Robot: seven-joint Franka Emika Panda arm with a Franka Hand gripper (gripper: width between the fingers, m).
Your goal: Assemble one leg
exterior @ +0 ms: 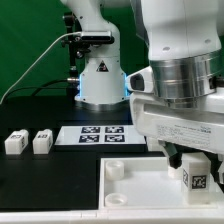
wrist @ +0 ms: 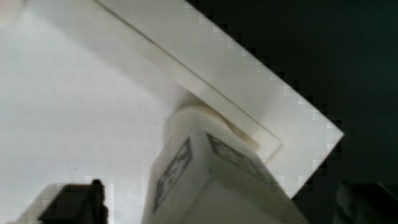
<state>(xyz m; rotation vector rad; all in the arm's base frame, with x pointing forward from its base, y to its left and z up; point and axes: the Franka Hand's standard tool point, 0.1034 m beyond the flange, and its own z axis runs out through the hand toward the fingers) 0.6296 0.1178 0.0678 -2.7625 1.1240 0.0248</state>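
The fingers point(exterior: 196, 166) are open around a leg point(exterior: 197, 173), which stands upright on the white panel point(exterior: 140, 187) below them.

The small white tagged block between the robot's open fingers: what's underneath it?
The leg between the open fingers stands on the large flat white panel. Whether its bottom end touches the panel or a socket is hidden.
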